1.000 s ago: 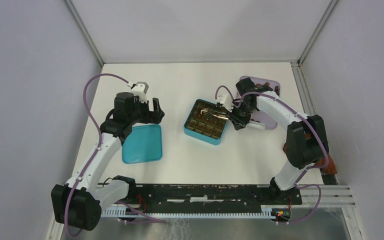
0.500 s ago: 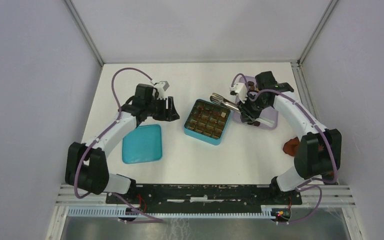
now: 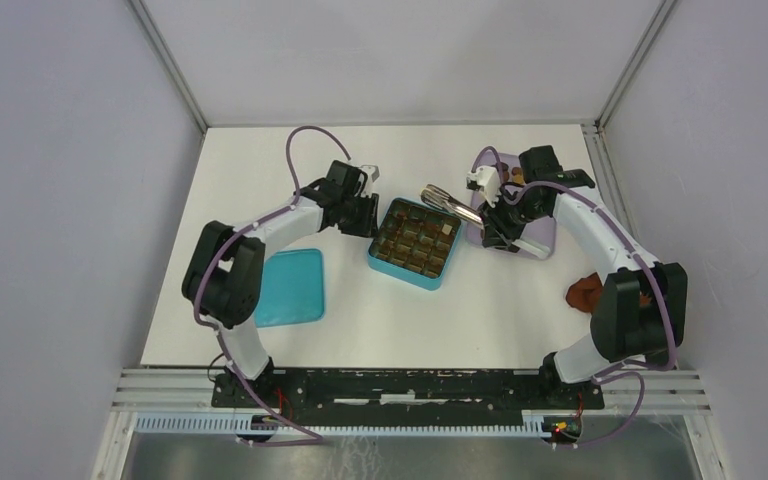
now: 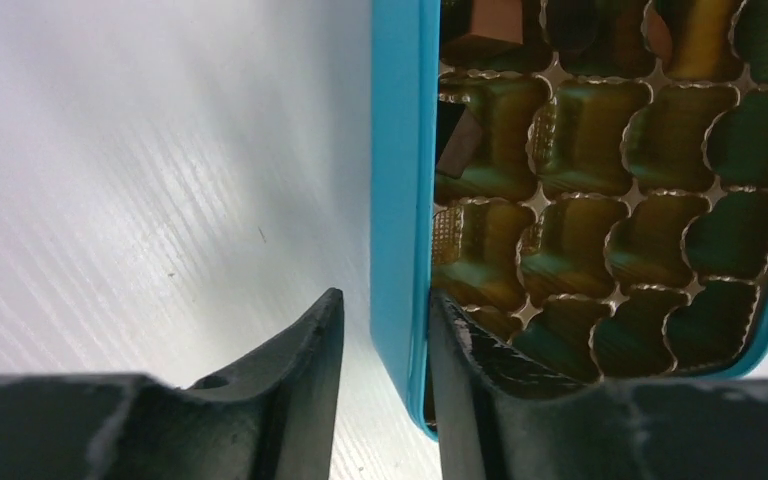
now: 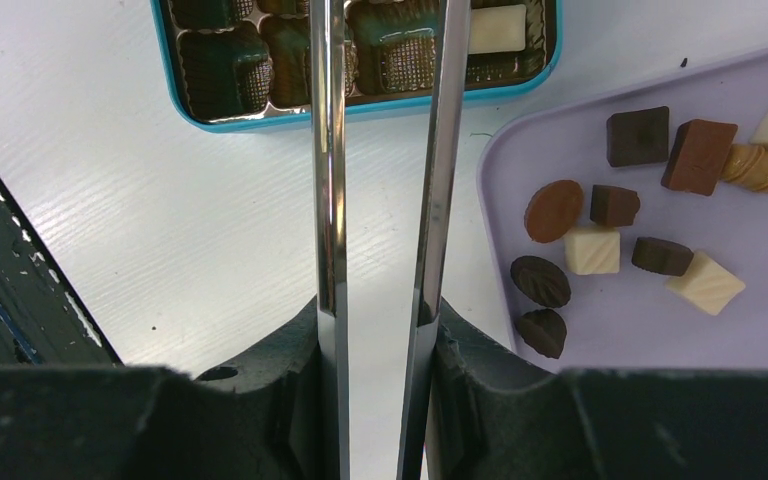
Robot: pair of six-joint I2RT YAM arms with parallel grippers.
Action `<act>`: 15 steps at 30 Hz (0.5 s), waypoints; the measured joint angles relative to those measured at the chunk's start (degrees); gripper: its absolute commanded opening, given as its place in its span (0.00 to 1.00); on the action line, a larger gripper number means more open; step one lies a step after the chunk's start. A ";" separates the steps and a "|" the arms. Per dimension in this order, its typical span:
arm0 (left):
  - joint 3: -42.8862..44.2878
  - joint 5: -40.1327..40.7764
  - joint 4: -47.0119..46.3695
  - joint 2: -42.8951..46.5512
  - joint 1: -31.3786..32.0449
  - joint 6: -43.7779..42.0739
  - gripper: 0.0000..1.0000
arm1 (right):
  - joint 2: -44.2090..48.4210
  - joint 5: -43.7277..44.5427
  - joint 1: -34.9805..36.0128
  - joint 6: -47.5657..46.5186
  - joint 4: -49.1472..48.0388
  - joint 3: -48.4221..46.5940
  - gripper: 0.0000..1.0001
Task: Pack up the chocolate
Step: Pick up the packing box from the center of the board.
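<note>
The teal box [image 3: 380, 236] with its gold cell insert sits mid-table. It holds a few pieces of chocolate: a white one [image 5: 497, 27], a brown one [image 4: 490, 20] and a dark one [image 4: 455, 145]. More chocolate [image 5: 620, 205], dark, brown and white, lies on the lavender tray [image 5: 660, 320]. My left gripper [image 4: 385, 295] is open and straddles the box's left wall [image 4: 400, 180]. Its inner finger touches the wall; the outer one stands a little off it. My right gripper [image 5: 378, 310] is shut on the metal tongs [image 5: 328, 150]. The tong tips reach over the box's right edge and hold nothing.
The box's teal lid [image 3: 285, 288] lies flat to the left, near the left arm's elbow. A reddish-brown cloth [image 3: 585, 292] sits by the right arm's base. The lavender tray [image 3: 532, 246] is right of the box, under the right wrist.
The left arm swung right from above the lid to the box, and its jaws narrowed around the box wall. The right arm raised the tongs a little.
</note>
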State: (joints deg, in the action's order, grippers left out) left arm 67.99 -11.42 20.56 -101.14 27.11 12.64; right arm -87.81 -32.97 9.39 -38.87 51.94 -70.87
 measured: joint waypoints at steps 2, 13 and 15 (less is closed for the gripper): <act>1.33 0.39 0.24 -1.64 0.09 0.09 0.36 | 0.00 -0.35 -0.20 0.00 0.00 0.00 0.03; 4.63 0.39 0.22 -6.32 1.90 0.20 0.02 | 0.00 -0.94 -0.52 0.00 0.00 0.00 0.03; 4.79 1.44 0.31 -6.32 2.27 0.11 0.02 | 0.00 -0.94 -0.52 -0.02 0.00 0.00 0.03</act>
State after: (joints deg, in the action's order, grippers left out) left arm 72.77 -9.98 20.86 -107.46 29.39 12.75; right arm -87.81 -33.91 8.86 -38.89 51.94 -70.87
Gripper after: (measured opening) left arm 0.061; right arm 0.366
